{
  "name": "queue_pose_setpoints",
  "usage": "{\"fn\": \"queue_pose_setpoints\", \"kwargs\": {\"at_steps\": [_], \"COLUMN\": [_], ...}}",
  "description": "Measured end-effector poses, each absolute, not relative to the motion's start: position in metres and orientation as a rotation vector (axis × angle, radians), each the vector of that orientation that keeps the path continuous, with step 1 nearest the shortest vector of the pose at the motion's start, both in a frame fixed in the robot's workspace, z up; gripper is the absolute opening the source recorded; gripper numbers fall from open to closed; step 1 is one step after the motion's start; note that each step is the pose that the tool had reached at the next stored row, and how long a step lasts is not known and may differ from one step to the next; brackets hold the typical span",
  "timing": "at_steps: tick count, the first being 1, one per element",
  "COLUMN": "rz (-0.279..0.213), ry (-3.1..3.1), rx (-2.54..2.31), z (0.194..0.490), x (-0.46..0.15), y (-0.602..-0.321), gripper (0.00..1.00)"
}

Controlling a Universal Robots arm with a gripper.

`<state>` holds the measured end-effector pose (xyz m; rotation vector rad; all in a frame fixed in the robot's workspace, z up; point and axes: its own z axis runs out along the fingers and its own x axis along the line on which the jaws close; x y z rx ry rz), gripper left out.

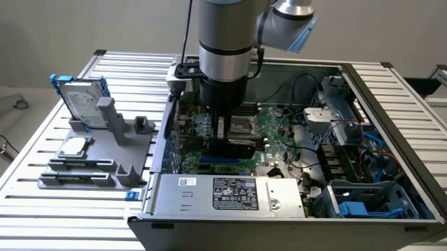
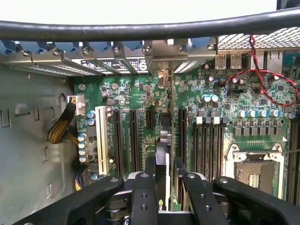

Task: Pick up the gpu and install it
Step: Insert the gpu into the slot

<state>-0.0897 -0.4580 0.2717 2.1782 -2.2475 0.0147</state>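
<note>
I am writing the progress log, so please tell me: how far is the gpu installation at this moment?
Done: the gpu is picked up and inside the open computer case. In hand: the gripper is shut on it, holding it on edge over the motherboard slots. Left: it is not released, and whether it sits fully in a slot cannot be told.

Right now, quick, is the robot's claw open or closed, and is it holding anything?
Claw: closed on the gpu, holding it edge-on, low over the green motherboard inside the computer case.
</note>
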Motion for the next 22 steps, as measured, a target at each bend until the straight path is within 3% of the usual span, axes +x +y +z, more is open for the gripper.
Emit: {"fn": "queue_pose_setpoints", "kwargs": {"at_steps": [22], "rz": [-0.031], "ry": [-2.213], "rx": [2.206], "z": [0.2616], "x": [-0.0882], "y": [-0.4595], "gripper": [0.27]}}
